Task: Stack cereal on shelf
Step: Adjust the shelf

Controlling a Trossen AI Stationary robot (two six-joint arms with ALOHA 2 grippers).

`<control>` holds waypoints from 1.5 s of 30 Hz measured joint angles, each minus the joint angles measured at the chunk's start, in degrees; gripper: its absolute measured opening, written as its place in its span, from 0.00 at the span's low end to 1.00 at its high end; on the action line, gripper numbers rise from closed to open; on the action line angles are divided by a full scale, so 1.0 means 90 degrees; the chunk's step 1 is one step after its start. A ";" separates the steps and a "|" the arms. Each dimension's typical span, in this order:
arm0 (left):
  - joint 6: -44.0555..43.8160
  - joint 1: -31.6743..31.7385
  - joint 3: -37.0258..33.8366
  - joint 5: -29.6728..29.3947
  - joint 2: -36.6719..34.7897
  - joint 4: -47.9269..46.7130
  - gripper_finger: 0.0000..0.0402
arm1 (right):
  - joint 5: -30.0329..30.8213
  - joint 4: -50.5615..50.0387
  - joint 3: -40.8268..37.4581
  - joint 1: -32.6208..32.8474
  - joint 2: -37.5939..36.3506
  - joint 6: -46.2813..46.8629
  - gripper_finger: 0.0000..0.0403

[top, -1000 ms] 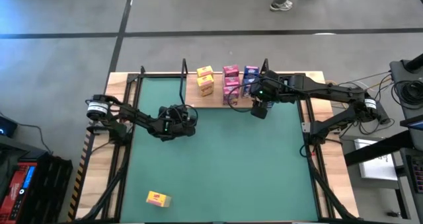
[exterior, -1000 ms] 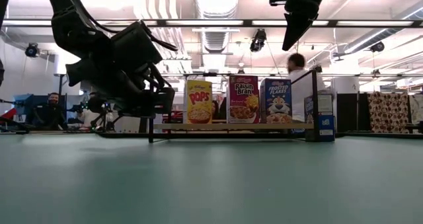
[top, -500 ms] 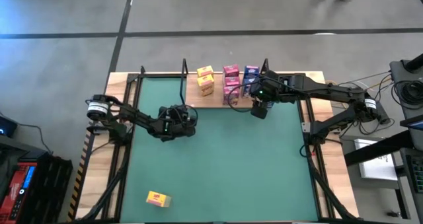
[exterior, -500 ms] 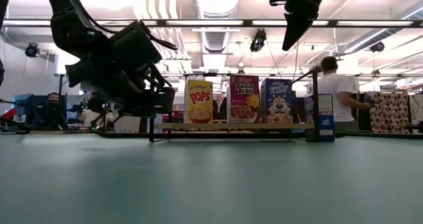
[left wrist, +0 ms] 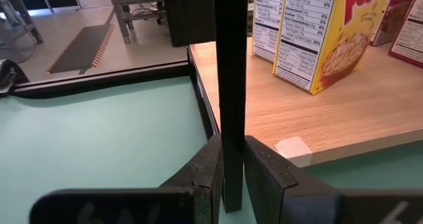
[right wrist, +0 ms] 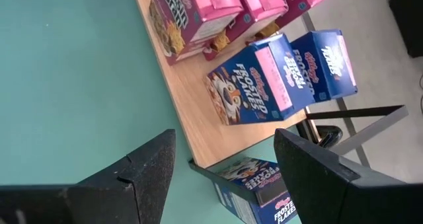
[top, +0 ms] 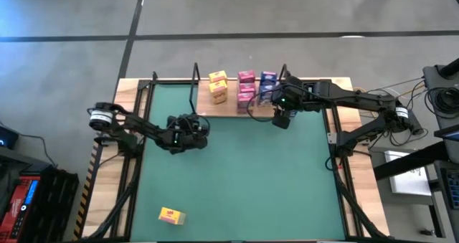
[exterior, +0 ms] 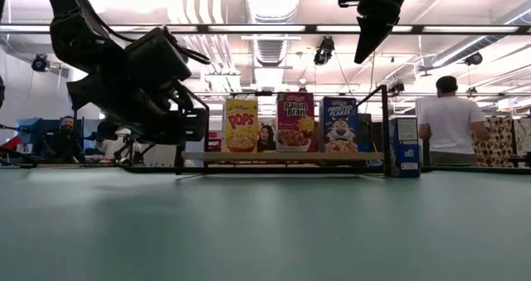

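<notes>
Cereal boxes (top: 244, 89) stand in rows on the shelf (top: 229, 103) at the table's far edge, rear ones half hidden. Left gripper (left wrist: 230, 178) pinches the shelf's black upright (left wrist: 229, 85). Right gripper (right wrist: 225, 168) hovers spread above a blue box (right wrist: 254, 187) standing off the board, partly cut off.

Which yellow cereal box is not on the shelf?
The lone yellow box lying on the green table's near edge; the other yellow boxes stand on the shelf.
</notes>
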 joint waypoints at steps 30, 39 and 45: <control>0.0069 -0.0255 -0.0228 0.0077 -0.0219 -0.0017 0.09 | 0.0002 0.0000 0.0000 -0.0001 0.0000 0.0009 0.61; -0.0082 -0.0250 -0.0239 0.0217 -0.0219 -0.0198 0.09 | 0.0002 0.0000 0.0001 -0.0002 0.0000 0.0010 0.61; -0.0576 -0.0253 -0.0255 0.0112 -0.0224 -0.0657 0.09 | 0.0002 0.0000 0.0002 -0.0002 0.0000 0.0001 0.61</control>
